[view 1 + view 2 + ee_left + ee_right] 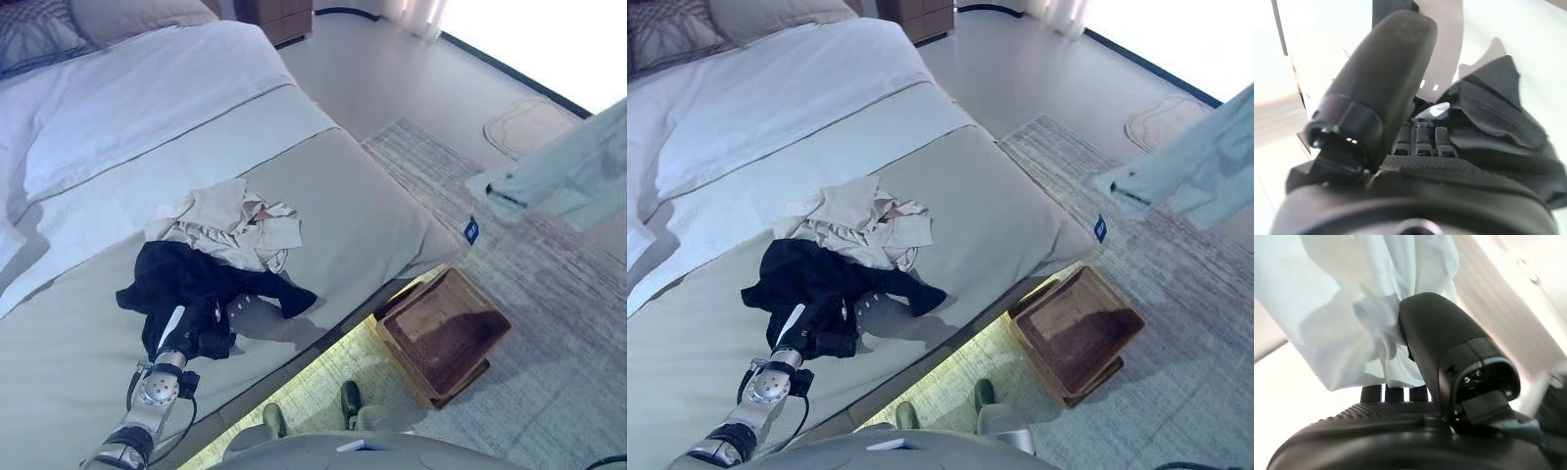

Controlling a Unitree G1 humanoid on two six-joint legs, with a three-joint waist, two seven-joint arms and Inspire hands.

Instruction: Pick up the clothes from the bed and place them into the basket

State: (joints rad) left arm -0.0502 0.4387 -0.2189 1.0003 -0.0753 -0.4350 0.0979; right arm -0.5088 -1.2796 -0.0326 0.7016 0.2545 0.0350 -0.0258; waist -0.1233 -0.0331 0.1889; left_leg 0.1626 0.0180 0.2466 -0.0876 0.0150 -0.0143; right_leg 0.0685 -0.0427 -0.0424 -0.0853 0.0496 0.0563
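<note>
A black garment lies crumpled on the grey bed, with a beige garment heaped just behind it. My left hand hovers over the black garment's near edge; in the left wrist view its fingers are over the dark cloth and the thumb stands clear. My right hand pinches a pale blue shirt between thumb and fingers. That shirt hangs in the air at the right, above the rug. A brown basket sits empty on the floor by the bed's corner.
A light patterned rug lies under the basket. A small mat is on the floor beyond it. Pillows and a white duvet cover the head of the bed, and a wooden nightstand stands behind.
</note>
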